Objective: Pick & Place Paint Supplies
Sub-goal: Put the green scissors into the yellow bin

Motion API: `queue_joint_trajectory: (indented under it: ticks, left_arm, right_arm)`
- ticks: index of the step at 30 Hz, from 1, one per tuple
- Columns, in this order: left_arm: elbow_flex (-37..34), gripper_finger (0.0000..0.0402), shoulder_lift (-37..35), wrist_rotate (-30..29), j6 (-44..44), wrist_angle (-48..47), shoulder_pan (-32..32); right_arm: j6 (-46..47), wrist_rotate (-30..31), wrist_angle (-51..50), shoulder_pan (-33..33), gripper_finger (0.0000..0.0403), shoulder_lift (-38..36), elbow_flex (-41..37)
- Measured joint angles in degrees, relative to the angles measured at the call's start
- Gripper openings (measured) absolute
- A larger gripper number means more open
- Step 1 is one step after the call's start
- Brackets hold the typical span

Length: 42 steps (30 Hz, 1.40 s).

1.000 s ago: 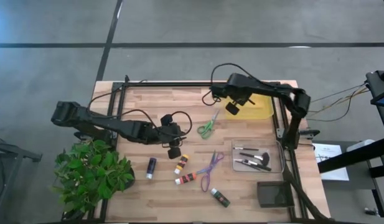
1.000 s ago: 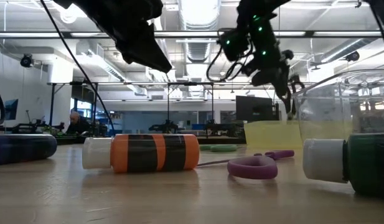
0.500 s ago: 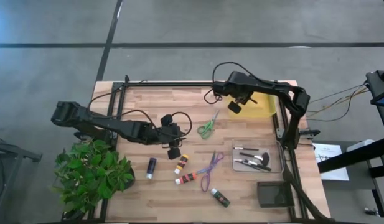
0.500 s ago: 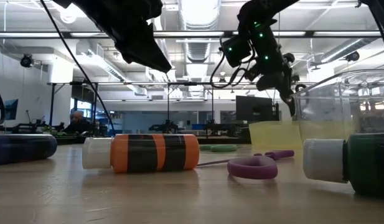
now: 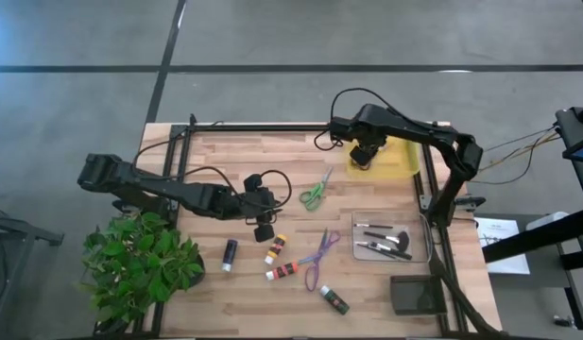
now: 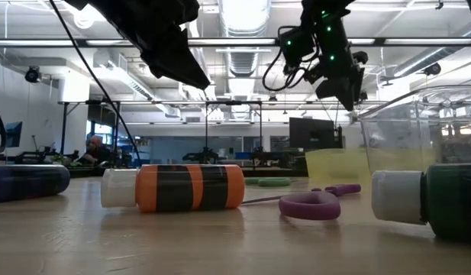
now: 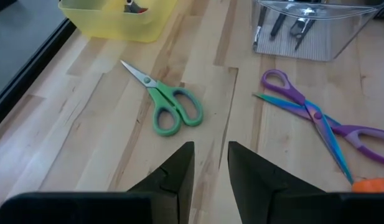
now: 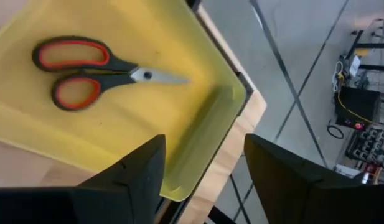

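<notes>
My right gripper (image 5: 362, 158) hangs open and empty over the near left part of the yellow tray (image 5: 393, 161), which stands at the table's far right. Red-handled scissors (image 8: 86, 71) lie flat on the tray's floor. My left gripper (image 5: 264, 229) waits at mid-table, slightly open and empty, above the yellow tube (image 5: 275, 248). Lying on the table are the green scissors (image 5: 316, 192), purple scissors (image 5: 319, 255), purple tube (image 5: 230, 253), orange tube (image 5: 282, 272) and green tube (image 5: 334, 300). Dark brushes lie in a clear tray (image 5: 390, 236).
A leafy potted plant (image 5: 140, 264) stands at the table's near left corner. A dark box (image 5: 416, 295) sits at the near right. A black frame rail (image 5: 428, 189) runs along the right side beside the trays. Bare wood shows at the far left.
My right gripper has moved a little toward the table's right edge, farther over the yellow tray, and has risen and turned about. The left arm and the things on the table have kept still.
</notes>
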Motion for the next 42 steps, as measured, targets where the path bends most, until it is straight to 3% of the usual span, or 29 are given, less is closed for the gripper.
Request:
queue_joint_trajectory:
  ticks: [8,17,23,24,25,28,29,31,38,42]
  left_arm:
    - [0.00,0.0104,0.00,0.01,0.00,0.00,0.00]
    - [0.00,0.0104,0.00,0.02,-0.11,0.00,0.00]
    - [0.00,0.0104,0.00,0.02,0.11,-0.57,0.00]
    - [0.00,0.0104,0.00,0.04,0.15,-0.59,0.00]
    - [0.00,0.0104,0.00,0.04,0.24,-0.59,0.00]
    - [0.00,0.0104,0.00,0.07,0.25,-0.59,0.00]
    - [0.00,0.0104,0.01,0.10,0.18,-0.60,0.00]
    - [0.00,0.0104,0.03,0.19,0.00,-0.57,-0.18]
    - [0.00,0.0104,0.06,0.26,0.06,-0.02,-0.22]
    - [0.00,0.0104,0.07,0.43,0.25,0.00,-0.26]
  right_arm:
    - [5.92,-2.04,0.02,-1.75,0.0221,-1.67,0.15]
    - [5.65,-4.40,0.00,-5.50,0.0221,-0.91,-0.52]
    - [-4.31,-19.75,8.19,-5.07,0.0221,-6.09,-0.50]
    - [-3.80,-20.03,10.10,-4.75,0.0221,-7.70,-0.38]
    - [-1.89,-17.52,10.24,-4.56,0.0221,-9.11,-0.10]
    - [6.68,-2.23,-1.46,-4.32,0.0221,-9.81,1.82]
    - [7.29,-0.42,-0.06,-4.60,0.0221,-10.35,1.65]
    - [7.85,-5.45,-0.42,-5.37,0.0219,-12.74,-0.34]
    - [7.84,-1.96,0.96,-5.73,0.0170,-10.27,-0.32]
    - [4.47,-6.67,0.52,-5.47,0.0143,-8.19,0.08]
